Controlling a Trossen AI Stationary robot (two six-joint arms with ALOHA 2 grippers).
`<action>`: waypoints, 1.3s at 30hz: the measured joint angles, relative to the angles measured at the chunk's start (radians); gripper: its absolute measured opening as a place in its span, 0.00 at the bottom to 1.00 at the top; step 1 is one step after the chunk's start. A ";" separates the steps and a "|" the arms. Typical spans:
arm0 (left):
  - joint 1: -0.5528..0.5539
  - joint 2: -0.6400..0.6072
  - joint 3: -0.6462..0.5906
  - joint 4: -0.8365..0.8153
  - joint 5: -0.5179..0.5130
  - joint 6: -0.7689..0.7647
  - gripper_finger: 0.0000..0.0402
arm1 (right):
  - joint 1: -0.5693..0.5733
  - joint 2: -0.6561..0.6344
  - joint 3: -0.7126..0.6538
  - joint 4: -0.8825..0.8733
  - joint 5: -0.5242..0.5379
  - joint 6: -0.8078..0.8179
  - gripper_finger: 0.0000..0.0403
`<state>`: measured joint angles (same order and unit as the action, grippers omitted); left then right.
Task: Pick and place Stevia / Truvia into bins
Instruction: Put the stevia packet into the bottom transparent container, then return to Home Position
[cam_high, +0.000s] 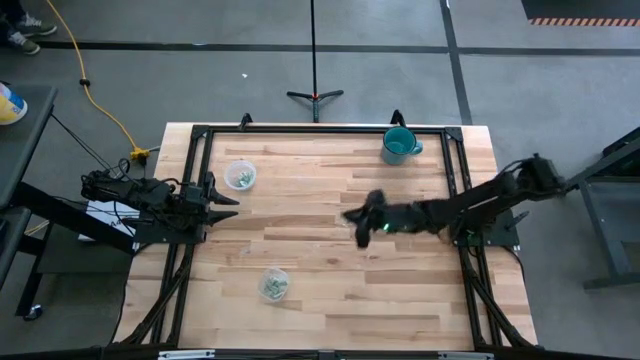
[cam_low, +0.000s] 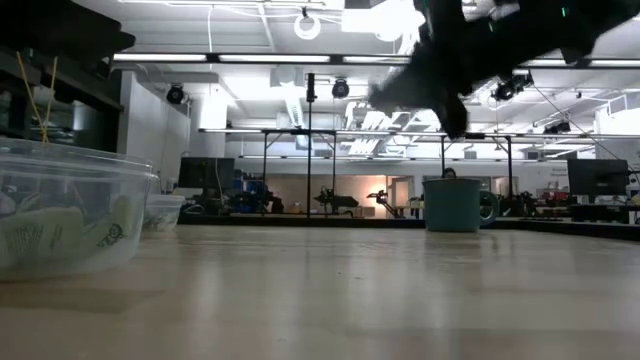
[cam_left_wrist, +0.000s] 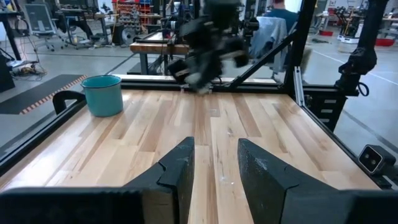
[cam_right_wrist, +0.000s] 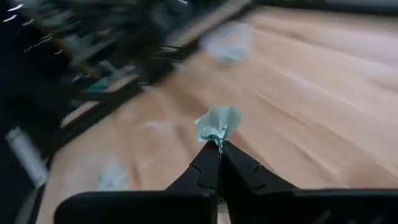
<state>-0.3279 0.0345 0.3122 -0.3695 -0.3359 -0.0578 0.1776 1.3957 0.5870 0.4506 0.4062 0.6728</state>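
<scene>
A crumpled pale green sachet is pinched between the closed fingertips of the right gripper, which hangs above the wooden table near its middle, a little toward three o'clock in the high view. Two clear cups already hold sachets: one cup sits at about ten o'clock from the table's centre, the other cup at about seven o'clock, close to the near edge. The second cup fills the left side of the low view, with packets showing through its wall. A teal mug stands at one o'clock, by the far edge. The left gripper waits at nine o'clock over the table's edge, its fingers parted and holding nothing.
</scene>
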 joint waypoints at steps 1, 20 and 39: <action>0.000 0.000 0.000 0.000 0.000 0.000 0.39 | 0.032 0.034 0.037 0.026 0.014 -0.053 0.01; 0.000 0.000 0.000 -0.001 -0.017 -0.003 0.39 | 0.130 0.714 0.904 -0.190 -0.371 -0.471 0.00; 0.000 0.000 0.000 -0.009 -0.025 -0.027 0.39 | 0.117 0.803 0.991 -0.282 -0.389 -0.433 0.39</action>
<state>-0.3277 0.0346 0.3122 -0.3784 -0.3612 -0.0845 0.2949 2.1988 1.5784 0.1686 0.0177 0.2399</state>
